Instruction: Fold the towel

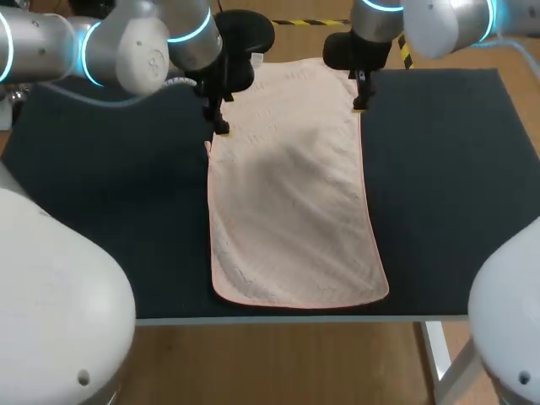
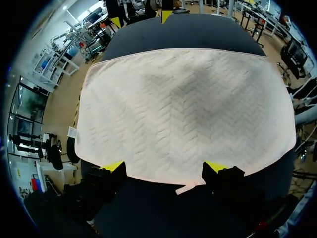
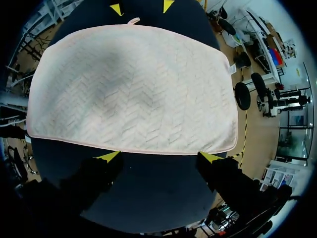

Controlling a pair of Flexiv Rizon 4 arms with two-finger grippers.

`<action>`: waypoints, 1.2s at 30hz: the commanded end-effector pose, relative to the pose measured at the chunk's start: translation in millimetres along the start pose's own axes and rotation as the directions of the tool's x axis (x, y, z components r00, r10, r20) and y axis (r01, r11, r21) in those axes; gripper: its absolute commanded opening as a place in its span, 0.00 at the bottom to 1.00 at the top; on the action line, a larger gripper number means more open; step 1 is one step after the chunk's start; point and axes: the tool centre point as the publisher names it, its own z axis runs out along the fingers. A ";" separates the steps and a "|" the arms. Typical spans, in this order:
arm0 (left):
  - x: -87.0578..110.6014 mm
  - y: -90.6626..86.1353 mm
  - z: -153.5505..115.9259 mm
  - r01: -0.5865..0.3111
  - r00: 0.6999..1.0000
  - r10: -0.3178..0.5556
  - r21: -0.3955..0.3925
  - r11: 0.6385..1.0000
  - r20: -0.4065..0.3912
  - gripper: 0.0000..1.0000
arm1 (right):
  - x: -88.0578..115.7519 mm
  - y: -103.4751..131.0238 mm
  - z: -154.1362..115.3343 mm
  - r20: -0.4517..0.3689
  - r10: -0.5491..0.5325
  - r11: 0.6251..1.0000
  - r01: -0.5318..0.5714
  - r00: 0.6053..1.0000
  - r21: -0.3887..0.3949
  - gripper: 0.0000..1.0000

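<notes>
Towel (image 1: 291, 211), pale pink with a faint herringbone weave, lies spread flat in the middle of the dark worktop (image 1: 456, 186). In the head view its long sides run from 12 o'clock to 6 o'clock. The near short end sits close to the worktop's front edge and the far end reaches toward the back edge.

Taken from the towel's centre, the left claw (image 1: 219, 126) stands at about 11 o'clock, at the left long edge. The right claw (image 1: 360, 101) stands at about 1 o'clock, at the right long edge, a little farther back than the left one. The left arm (image 1: 126, 46) comes in from 10 o'clock and the right arm (image 1: 439, 21) from 2 o'clock.

In the left wrist view the left claw is spread wide and has hold of nothing. The towel's edge runs across the gap between its yellow tips, and a small hanging loop (image 2: 185, 189) pokes out from that edge between the fingers. In the right wrist view the right claw is likewise spread wide and holds nothing, with the opposite long edge just ahead of its tips. No tip touches the cloth. A small white label (image 3: 232, 68) sticks out at one far corner of the towel.
</notes>
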 end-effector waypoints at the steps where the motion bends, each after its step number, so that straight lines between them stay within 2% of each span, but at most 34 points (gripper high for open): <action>1: 1.2 2.6 21.2 0.011 1.000 -0.011 0.008 1.000 -0.011 1.00 | 6.7 -1.8 12.8 0.003 -0.004 1.000 0.004 1.000 -0.016 1.00; 7: 16.7 -1.8 35.2 0.019 0.999 -0.019 0.010 1.000 -0.050 1.00 | 29.6 1.5 30.5 -0.029 -0.011 1.000 0.010 1.000 -0.028 1.00; 19: 25.2 -2.9 49.4 0.038 0.997 -0.040 -0.032 0.999 -0.069 1.00 | 58.0 2.5 60.2 -0.099 0.035 0.999 -0.035 0.994 -0.002 1.00; 36: 33.8 -7.2 83.2 0.035 0.993 -0.044 -0.077 0.996 -0.109 1.00 | 64.7 -7.2 97.7 -0.151 0.088 0.996 -0.086 0.985 0.019 1.00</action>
